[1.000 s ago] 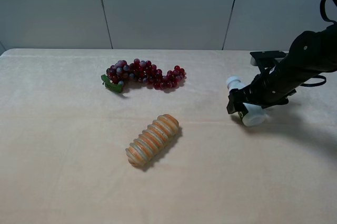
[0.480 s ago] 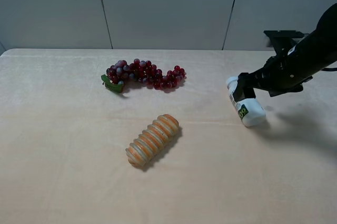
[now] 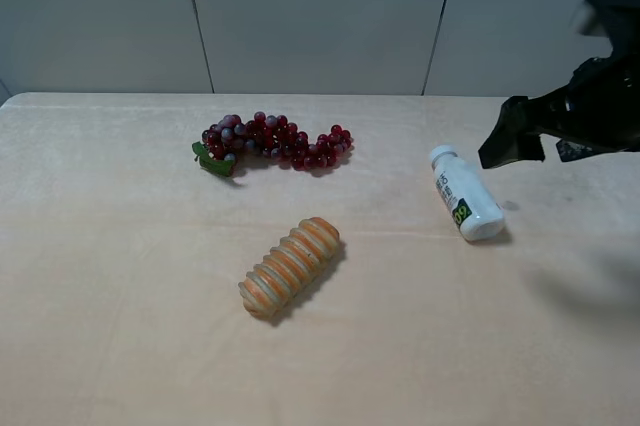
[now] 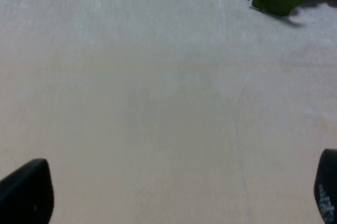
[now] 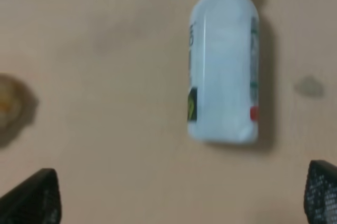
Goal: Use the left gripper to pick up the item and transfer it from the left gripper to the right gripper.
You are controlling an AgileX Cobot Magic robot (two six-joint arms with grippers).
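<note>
The item [image 3: 466,206] lay on its side on the table [image 3: 120,326], right of the bread roll [image 3: 290,266], while the right gripper [image 3: 520,143] hung beside it with jaws spread, empty, and the left gripper [image 4: 174,192] also stood wide apart, holding nothing

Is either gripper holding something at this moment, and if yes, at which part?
Nothing is held. The bottle lies on its side on the table, apart from the open right gripper. The left gripper is open over bare table.

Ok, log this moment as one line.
bottle: lying on table, free | right tool: open, above it | left tool: open, empty
</note>
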